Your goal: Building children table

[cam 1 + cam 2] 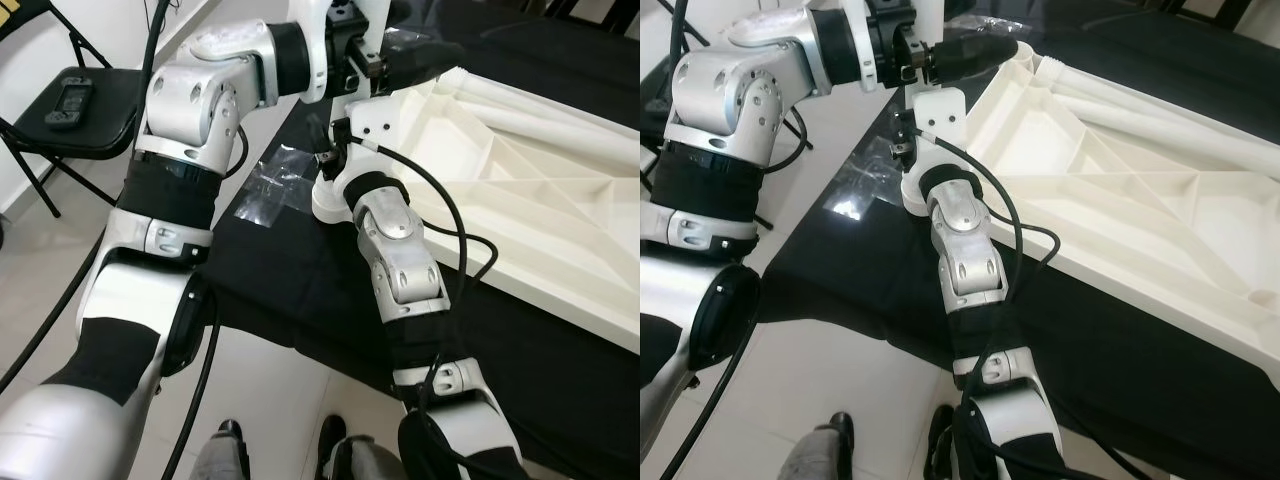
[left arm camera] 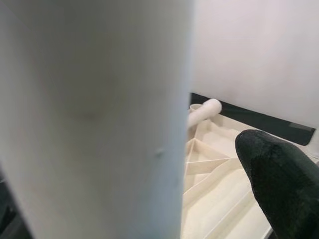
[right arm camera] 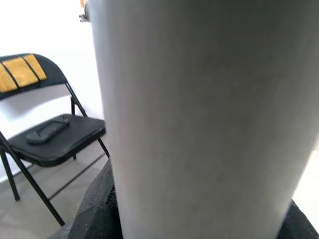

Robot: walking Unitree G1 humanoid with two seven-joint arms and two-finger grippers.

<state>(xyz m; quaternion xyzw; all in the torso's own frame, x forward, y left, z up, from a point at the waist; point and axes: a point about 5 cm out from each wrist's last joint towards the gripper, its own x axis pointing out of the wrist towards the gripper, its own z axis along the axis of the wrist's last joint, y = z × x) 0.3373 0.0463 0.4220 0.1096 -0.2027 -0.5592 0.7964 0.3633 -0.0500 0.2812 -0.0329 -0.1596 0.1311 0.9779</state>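
Both claws, left (image 1: 345, 15) and right (image 3: 199, 219), are around white cylindrical plastic leg (image 2: 94, 119) beside cream ribbed tabletop (image 1: 520, 190) corner; misalignment risks jamming the socket.

A black folding chair (image 1: 75, 120) is standing at the upper left on the pale tiled floor (image 1: 270, 400) against a white wall (image 1: 40, 40), with a dark controller (image 1: 68, 102) lying on its seat.
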